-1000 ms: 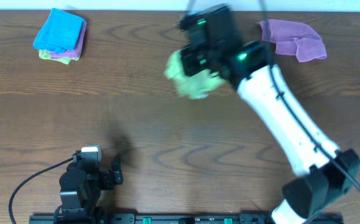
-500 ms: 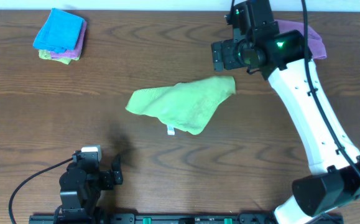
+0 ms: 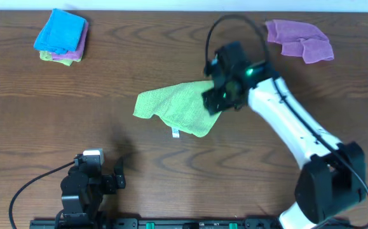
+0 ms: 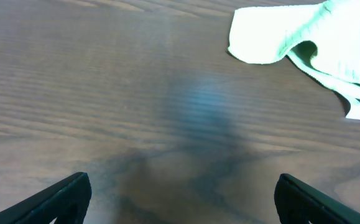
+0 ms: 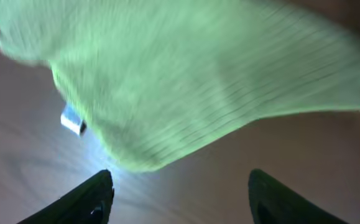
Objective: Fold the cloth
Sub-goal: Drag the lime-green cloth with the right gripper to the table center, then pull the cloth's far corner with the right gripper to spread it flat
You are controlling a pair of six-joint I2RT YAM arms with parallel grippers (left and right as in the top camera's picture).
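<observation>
The lime-green cloth (image 3: pixel 171 109) lies loosely spread and rumpled on the table's middle, its small white tag (image 3: pixel 175 132) at the near edge. My right gripper (image 3: pixel 215 100) hovers over the cloth's right end, open, with nothing between its fingers. In the right wrist view the cloth (image 5: pixel 186 74) fills the upper frame, the tag (image 5: pixel 73 120) at left, and my right gripper (image 5: pixel 180 199) stands just past the cloth's edge over bare wood. My left gripper (image 3: pixel 119 173) rests open near the front edge. In the left wrist view my left gripper (image 4: pixel 183 199) sits low, the cloth (image 4: pixel 304 37) at upper right.
A folded bright blue cloth (image 3: pixel 60 30) sits on a small stack at the back left. A purple cloth (image 3: pixel 301 39) lies crumpled at the back right. The brown wooden table (image 3: pixel 56 114) surrounds the green cloth.
A second ago my right gripper held the cloth bunched in the air. It let go, the cloth dropped and spread out, and the gripper has come back down over its right end.
</observation>
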